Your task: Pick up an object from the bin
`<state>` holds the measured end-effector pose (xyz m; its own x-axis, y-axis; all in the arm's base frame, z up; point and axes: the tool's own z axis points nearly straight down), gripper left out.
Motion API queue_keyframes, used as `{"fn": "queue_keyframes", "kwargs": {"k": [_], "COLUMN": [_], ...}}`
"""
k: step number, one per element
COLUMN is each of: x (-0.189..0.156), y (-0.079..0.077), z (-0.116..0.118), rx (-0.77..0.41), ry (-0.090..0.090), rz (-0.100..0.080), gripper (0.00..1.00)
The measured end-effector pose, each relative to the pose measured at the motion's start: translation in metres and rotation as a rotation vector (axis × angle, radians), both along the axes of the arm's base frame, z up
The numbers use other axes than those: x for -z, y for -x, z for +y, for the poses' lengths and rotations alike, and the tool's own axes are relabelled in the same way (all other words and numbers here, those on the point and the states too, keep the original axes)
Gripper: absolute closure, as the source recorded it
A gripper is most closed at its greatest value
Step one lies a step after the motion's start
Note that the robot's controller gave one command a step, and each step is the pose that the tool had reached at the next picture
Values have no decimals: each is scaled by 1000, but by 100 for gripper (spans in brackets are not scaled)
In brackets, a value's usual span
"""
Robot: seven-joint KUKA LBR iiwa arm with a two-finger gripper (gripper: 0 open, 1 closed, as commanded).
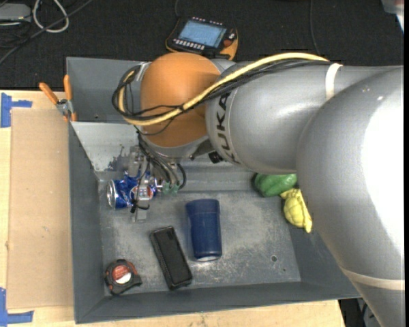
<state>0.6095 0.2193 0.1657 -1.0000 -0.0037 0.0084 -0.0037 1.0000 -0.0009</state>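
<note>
Pincer: the pincer (142, 197) hangs low at the bin's (86, 237) left side, under the orange wrist cover (174, 101).
Pincer state: from here I cannot tell whether it is spread or pressed together.
Nearest thing: a crushed blue can (123, 193) lies on its side against the left wall, touching or just beside the pincer.
Middle of the floor: a dark blue cup (204, 229) on its side, a flat black bar (171, 257) just beside it.
Near corner: a tape measure (121, 275).
Right side: a green lump (275, 182) and a yellow toy (296, 209), close together by the arm.
</note>
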Motion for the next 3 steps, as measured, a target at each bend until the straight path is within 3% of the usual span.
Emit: {"fn": "queue_keyframes", "kwargs": {"k": [1, 2, 3], "x": [-5, 94, 94], "y": [-2, -14, -11], "z": [-2, -11, 0], "rx": [6, -98, -244], "ry": [-1, -5, -6], "rz": [-7, -11, -20], "gripper": [0, 0, 0]}}
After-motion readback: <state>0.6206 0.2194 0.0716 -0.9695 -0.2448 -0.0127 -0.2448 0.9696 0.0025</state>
